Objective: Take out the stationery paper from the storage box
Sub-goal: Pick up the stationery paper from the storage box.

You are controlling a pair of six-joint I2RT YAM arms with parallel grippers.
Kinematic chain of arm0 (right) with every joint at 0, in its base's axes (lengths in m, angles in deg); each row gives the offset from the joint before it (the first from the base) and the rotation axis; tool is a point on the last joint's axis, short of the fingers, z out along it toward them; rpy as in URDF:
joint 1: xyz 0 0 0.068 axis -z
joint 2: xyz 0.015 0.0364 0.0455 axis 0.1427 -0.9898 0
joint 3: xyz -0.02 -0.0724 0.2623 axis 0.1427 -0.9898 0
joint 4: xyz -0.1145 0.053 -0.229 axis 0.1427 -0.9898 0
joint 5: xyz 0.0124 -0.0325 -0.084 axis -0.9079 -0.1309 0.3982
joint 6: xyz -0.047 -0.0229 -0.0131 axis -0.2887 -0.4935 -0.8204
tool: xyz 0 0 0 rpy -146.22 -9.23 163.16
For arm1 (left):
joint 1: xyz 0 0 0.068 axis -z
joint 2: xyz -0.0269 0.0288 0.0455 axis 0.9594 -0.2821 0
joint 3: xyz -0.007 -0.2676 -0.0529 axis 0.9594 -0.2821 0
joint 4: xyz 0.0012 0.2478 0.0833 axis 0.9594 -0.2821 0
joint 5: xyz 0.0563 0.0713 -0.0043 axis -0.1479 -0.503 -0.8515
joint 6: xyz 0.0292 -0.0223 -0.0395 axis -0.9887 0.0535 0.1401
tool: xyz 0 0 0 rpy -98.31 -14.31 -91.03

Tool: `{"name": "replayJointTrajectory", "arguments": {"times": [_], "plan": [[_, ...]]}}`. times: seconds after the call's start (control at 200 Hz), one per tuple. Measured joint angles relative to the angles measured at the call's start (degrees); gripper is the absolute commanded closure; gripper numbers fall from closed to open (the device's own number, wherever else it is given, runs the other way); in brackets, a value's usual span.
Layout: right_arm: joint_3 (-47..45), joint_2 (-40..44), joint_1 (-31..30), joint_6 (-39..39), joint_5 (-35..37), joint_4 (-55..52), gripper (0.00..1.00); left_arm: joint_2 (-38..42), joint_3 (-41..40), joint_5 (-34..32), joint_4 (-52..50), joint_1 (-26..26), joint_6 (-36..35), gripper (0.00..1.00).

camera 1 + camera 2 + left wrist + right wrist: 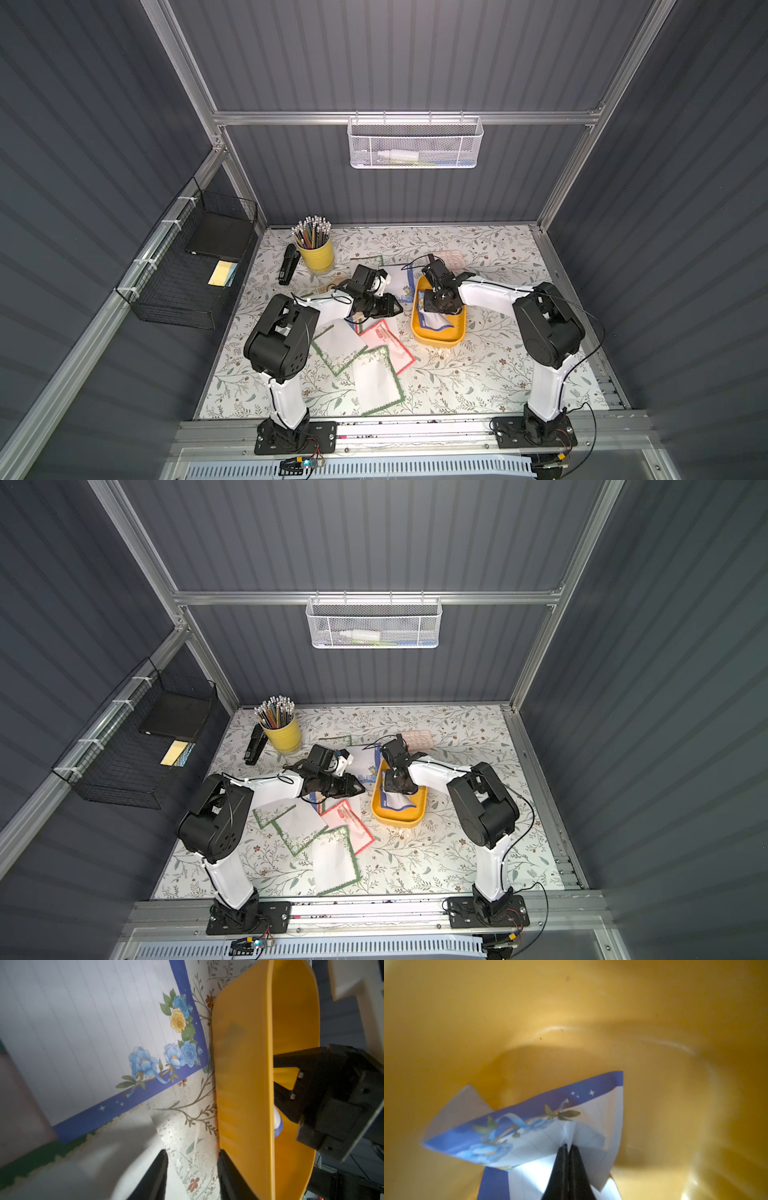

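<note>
Stationery paper, one sheet with a blue floral border, lies creased and folded inside the storage box, the shallow yellow tray just right of centre in both top views. My right end effector is closed tight on it. In the right wrist view its two black tips meet on a raised fold of the white lined part, with yellow floor all around. In the top views this end effector reaches down into the upper half of the tray. The free part of the stationery paper spreads from the tips toward the tray's lower end in the frame. The tray's long axis runs from upper to lower in the frame, leaning a little, and the sheet follows it. So the thing I must move lies at my tips and below them. I judge the way out is upward over the rim, with the trailing end clearing last. My right arm is plainly the nearer one. My left end effector sits outside, at the tray's left wall in the top views. Its jaws are apart, with the flowered bench and the edge of a white sheet showing between them. One finger lies just beside the yellow wall, and I cannot tell whether it touches. Other loose sheets, bordered green, red and blue, lie flat on the bench left of the tray, outside it.
</note>
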Motion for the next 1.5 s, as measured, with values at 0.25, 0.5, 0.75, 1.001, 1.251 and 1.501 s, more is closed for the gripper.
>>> {"name": "replayJointTrajectory", "arguments": {"times": [0.25, 0.5, 0.75, 1.001, 1.251, 1.501], "plan": [[0.92, 9.86, 1.84, -1.46, 2.21, -6.91, 1.0, 6.19, 1.81, 1.92, 2.29, -0.46, 2.62, 0.57], [1.53, 13.88, 2.51, -1.6, 2.71, -7.28, 1.0, 8.28, -0.17, 9.94, 14.75, -0.5, 9.64, 0.57], [3.93, 14.03, 2.64, -1.97, 1.6, -7.41, 1.0, 8.28, -4.68, 13.66, 23.61, 0.0, 14.86, 0.62], [5.57, 14.08, 2.69, -2.03, -0.52, -6.78, 1.0, 8.24, -5.46, 14.03, 30.53, 2.49, 17.03, 0.65], [5.57, 14.14, 2.69, -2.03, -1.84, -6.27, 1.0, 6.6, -5.46, 13.99, 31.17, 3.48, 16.96, 0.66], [5.57, 14.14, 2.69, -2.21, -2.58, -6.27, 1.0, 6.4, -4.94, 12.15, 26.14, 3.43, 13.49, 0.64]]}}
